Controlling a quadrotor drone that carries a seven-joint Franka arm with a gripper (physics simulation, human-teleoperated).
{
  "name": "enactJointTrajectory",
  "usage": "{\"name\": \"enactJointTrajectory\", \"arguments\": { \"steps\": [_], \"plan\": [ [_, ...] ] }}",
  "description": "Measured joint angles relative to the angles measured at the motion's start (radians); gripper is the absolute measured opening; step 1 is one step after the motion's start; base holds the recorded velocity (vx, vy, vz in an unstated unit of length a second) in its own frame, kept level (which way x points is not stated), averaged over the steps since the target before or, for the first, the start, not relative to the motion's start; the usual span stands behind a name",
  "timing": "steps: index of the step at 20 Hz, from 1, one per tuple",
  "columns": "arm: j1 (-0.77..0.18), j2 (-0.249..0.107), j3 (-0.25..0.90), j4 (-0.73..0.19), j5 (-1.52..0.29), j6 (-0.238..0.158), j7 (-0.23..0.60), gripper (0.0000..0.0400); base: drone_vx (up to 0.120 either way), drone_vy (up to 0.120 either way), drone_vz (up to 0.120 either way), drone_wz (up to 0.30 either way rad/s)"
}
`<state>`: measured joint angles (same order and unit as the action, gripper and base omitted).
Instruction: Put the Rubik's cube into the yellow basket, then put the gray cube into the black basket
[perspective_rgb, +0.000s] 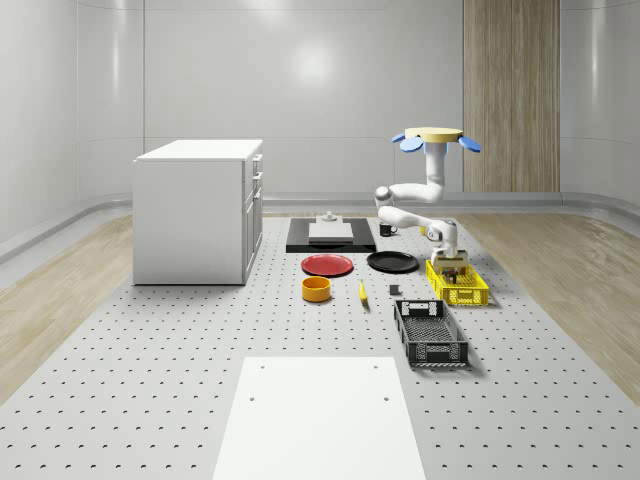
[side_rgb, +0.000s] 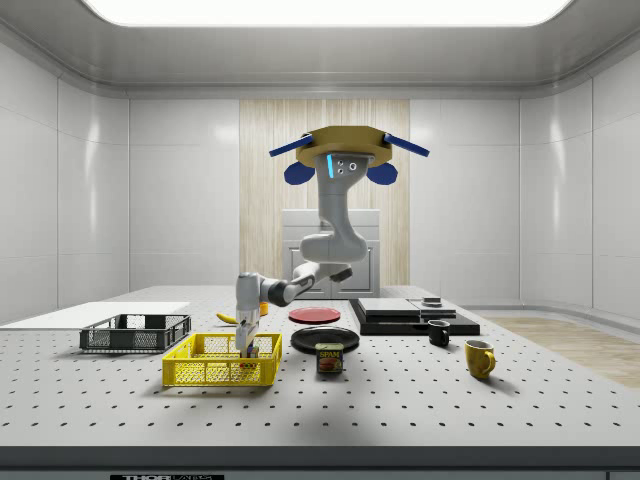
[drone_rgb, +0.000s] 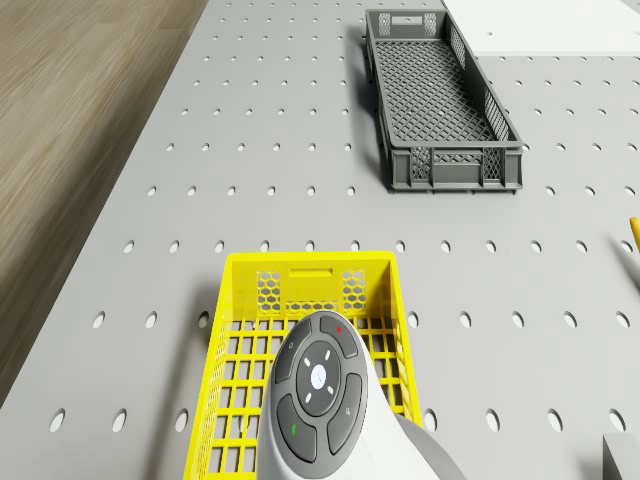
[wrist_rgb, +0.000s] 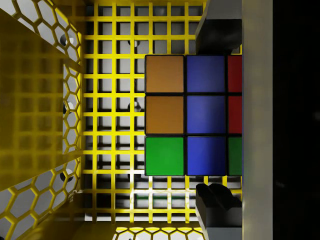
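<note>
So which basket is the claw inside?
The yellow plastic mesh basket; the claw reaches down into it, while the black plastic mesh basket sits apart.

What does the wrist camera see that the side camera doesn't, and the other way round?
Wrist view: the Rubik's cube with its orange, blue, green and red squares, over a grid floor. Side view: the drone hovering above the table, plus the black basket and a yellow mug. Both: the yellow basket, with the end effector lowered into it.
</note>
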<state>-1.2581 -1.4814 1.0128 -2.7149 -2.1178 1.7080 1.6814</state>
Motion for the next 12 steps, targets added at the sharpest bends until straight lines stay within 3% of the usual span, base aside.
{"name": "enactJointTrajectory", "arguments": {
  "steps": [12],
  "plan": [
    [0.043, 0.001, 0.130, -0.071, 0.117, -0.078, -0.004, 0.0399, 0.000, 0.000, 0.000, 0.000]
  ]
}}
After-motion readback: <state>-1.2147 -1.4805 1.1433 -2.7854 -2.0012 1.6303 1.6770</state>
